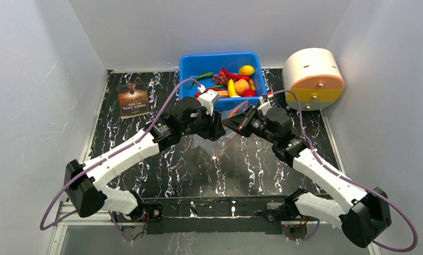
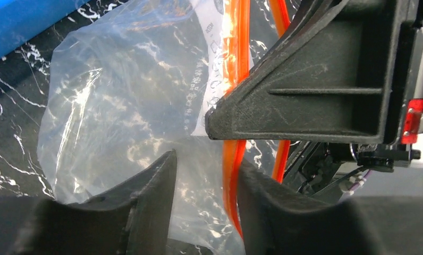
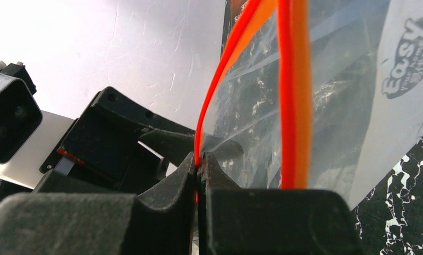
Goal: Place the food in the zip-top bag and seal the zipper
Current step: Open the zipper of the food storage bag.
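The zip-top bag hangs clear and crinkly between my two grippers over the table's middle. My right gripper is shut on one lip of the orange zipper; the other lip stands free beside it. My left gripper is open, its jaws straddling the bag's film, and a zipper strip lies against the right finger. From above, the left gripper and right gripper nearly touch. The food lies in the blue tub.
A brown printed card lies at the back left of the marbled table. A cream and yellow cylinder stands at the back right beside the tub. White walls close in on three sides. The tub's edge shows beside the bag.
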Robot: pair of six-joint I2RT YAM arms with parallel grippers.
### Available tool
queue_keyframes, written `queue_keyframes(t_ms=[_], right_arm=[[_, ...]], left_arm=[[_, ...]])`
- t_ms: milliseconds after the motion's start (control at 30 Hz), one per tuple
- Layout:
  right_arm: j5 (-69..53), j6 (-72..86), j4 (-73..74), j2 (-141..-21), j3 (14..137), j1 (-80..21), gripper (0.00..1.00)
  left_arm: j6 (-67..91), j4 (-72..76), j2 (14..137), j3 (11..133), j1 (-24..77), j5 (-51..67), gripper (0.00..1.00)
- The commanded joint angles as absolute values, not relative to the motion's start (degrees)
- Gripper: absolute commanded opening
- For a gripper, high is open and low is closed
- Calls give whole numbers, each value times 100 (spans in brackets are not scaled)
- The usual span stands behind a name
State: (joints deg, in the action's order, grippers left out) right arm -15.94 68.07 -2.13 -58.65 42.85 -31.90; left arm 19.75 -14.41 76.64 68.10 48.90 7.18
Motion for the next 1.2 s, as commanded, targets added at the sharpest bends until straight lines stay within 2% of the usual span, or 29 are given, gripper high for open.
queue_keyframes(t_ms=[0,67,167,267,367,600,1000,1167], right_arm=[[-1423,6662,-217,-5729,4601,-3229,0],[-1369,6430,144,-5709,4786,-3232,6],[-1276,6094,898,-5732,5200,-3234,22],[-874,6241,1790,-5710,5536,-3234,35],[-757,6539,2184,-5623,5607,-3234,41],[-886,7257,2378,-5544,5626,-3234,44],[-1064,7321,2278,-6201,5462,-3232,50],[-1062,7087,2039,-6508,5262,-3232,48]], left_arm=[[1803,-1615,7550,7056,4974,160,30],[1808,-1618,7467,7005,4975,40,12],[1836,-1625,7321,6926,4978,-177,0],[1846,-1590,7176,6818,4983,-465,0],[1880,-1574,7085,6734,4980,-815,0],[1912,-1649,7092,6670,4978,-1357,0],[2059,-1588,7034,6521,4980,-1581,0],[2222,-1582,6914,6389,4976,-1740,0]])
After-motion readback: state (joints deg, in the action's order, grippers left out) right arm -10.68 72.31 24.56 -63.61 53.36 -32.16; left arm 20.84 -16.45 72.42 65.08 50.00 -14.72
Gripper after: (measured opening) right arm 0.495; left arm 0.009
